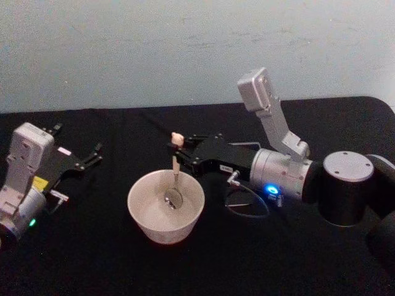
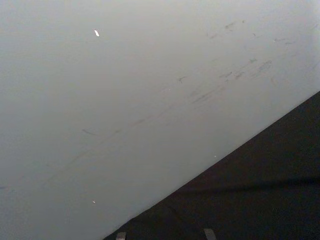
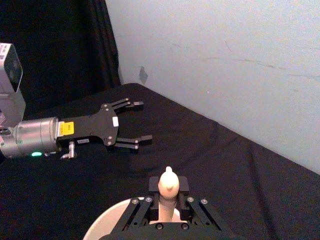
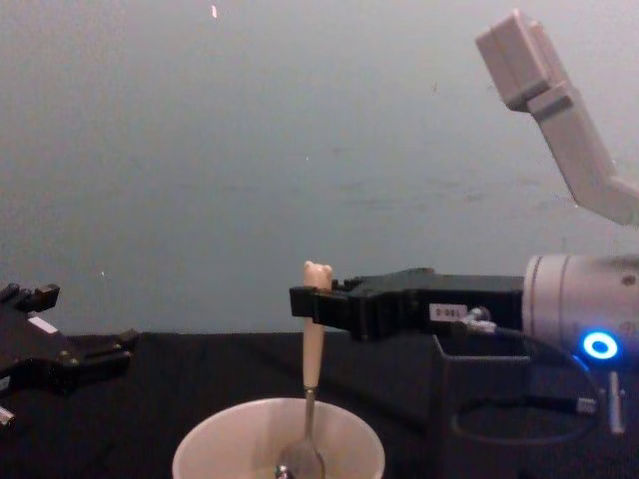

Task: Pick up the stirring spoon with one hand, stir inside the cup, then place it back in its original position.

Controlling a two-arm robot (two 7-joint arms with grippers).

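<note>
The stirring spoon point(image 1: 176, 161) stands upright in the cream cup point(image 1: 137, 208), its metal bowl low inside and its bear head on top. My right gripper point(image 1: 176, 152) is shut on the cream handle just below the bear head, directly above the cup. From the chest the spoon point(image 4: 313, 339) drops into the cup point(image 4: 205, 451) from the right gripper point(image 4: 314, 304). The right wrist view has the bear head point(image 3: 168, 182) between the fingers point(image 3: 141, 210). The dark holder point(image 4: 477, 394) stands behind and to the right of the cup. My left gripper point(image 1: 92, 154) rests open at the table's left.
Black cloth point(image 1: 92, 259) covers the table up to a pale wall point(image 1: 185, 49). A cable loop point(image 1: 247, 208) hangs under the right wrist, close to the cup. The left gripper point(image 3: 136, 122) sits well apart from the cup.
</note>
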